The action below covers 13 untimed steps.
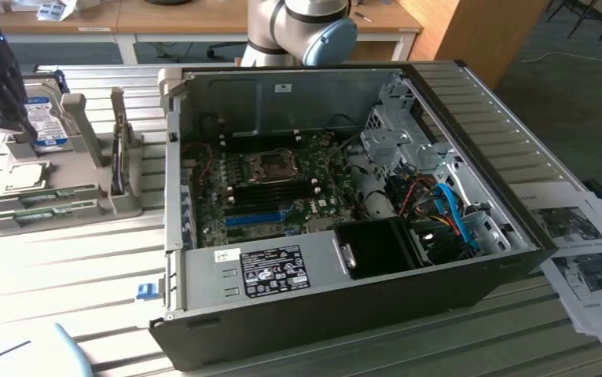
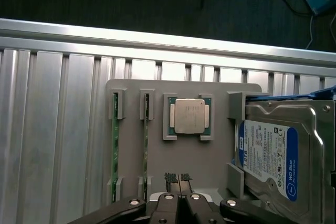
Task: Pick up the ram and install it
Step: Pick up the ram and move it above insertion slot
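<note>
Gripper [image 2: 177,178]: fingers clenched together, pads meeting, nothing held between them. The tips hang over bare floor of the grey tray [image 2: 210,161]. They are near the inner ram stick [image 2: 146,145] but clear of it. Whether they touch the tray cannot be told.

Ram: two green sticks stand on edge in the tray, each seated in grey end brackets and parallel to the other. The inner ram stick lies just beside the processor [image 2: 189,116]. The outer ram stick [image 2: 114,145] lies one slot further from it. Neither is gripped, and neither is installed.

Processor: lies flat in its own square recess, metal lid up. It sits between the inner ram stick and the hard drive [image 2: 278,156].

Hard drive: silver, with a blue-and-white label. It is propped in the tray's bracket on the side away from the sticks.

Tray: rests on the ribbed aluminium table [image 2: 52,129].

Computer case [image 1: 312,314]: lies open on the same table, at the exterior view's right of the tray. The motherboard [image 1: 280,184] is exposed inside, with a blue slot [image 1: 254,217] on it.

Printed papers [image 1: 584,259]: lie at the exterior view's right of the case.
</note>
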Motion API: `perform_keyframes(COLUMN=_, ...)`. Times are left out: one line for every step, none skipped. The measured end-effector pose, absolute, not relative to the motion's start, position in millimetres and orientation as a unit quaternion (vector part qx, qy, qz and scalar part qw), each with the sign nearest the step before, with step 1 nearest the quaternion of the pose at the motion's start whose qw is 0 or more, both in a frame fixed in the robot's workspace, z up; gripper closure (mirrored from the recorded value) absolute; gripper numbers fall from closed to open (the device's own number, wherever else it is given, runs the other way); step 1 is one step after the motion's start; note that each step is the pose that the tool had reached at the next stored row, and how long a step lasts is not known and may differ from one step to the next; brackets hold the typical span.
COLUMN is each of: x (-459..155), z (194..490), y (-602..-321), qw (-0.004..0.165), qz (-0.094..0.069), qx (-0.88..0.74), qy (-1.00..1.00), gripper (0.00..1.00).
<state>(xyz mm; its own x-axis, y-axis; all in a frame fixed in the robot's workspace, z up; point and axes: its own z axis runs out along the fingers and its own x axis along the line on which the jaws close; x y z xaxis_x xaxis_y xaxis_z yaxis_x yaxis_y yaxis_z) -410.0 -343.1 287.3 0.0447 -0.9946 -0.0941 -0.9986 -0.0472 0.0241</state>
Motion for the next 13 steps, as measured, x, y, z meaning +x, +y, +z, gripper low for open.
perform_keyframes(x=-410.0, z=287.3, y=-343.8, qw=0.024, qz=0.042, qx=-0.722, qy=0.690, gripper=0.91)
perform_keyframes(x=-410.0, z=287.3, y=-344.5, qw=0.024, qz=0.042, qx=-0.722, qy=0.690, gripper=0.91)
perform_keyframes(x=-410.0, z=287.3, y=-345.2, qw=0.024, qz=0.042, qx=-0.722, qy=0.690, gripper=0.91)
perform_keyframes(x=-410.0, z=287.3, y=-345.9, qw=0.024, qz=0.042, qx=-0.722, qy=0.690, gripper=0.91)
perform_keyframes(x=-410.0, z=287.3, y=-346.6, qw=0.024, qz=0.042, qx=-0.722, qy=0.690, gripper=0.91)
perform_keyframes(x=-410.0, z=287.3, y=-347.3, qw=0.024, qz=0.042, qx=-0.722, qy=0.690, gripper=0.91)
perform_keyframes(x=-410.0, z=287.3, y=-348.0, qw=0.024, qz=0.042, qx=-0.722, qy=0.690, gripper=0.91)
perform_keyframes(x=-409.9, z=287.3, y=-348.8, qw=0.024, qz=0.042, qx=-0.722, qy=0.690, gripper=0.91)
perform_keyframes(x=-409.9, z=287.3, y=-349.5, qw=0.024, qz=0.042, qx=-0.722, qy=0.690, gripper=0.91)
perform_keyframes(x=-409.9, z=287.3, y=-350.3, qw=0.024, qz=0.042, qx=-0.722, qy=0.690, gripper=0.91)
perform_keyframes(x=-409.9, z=287.3, y=-351.0, qw=0.024, qz=0.042, qx=-0.722, qy=0.690, gripper=0.91)
perform_keyframes(x=-409.9, z=287.3, y=-351.8, qw=0.024, qz=0.042, qx=-0.722, qy=0.690, gripper=0.91)
perform_keyframes(x=-409.9, z=287.2, y=-352.5, qw=0.024, qz=0.042, qx=-0.722, qy=0.690, gripper=0.91)
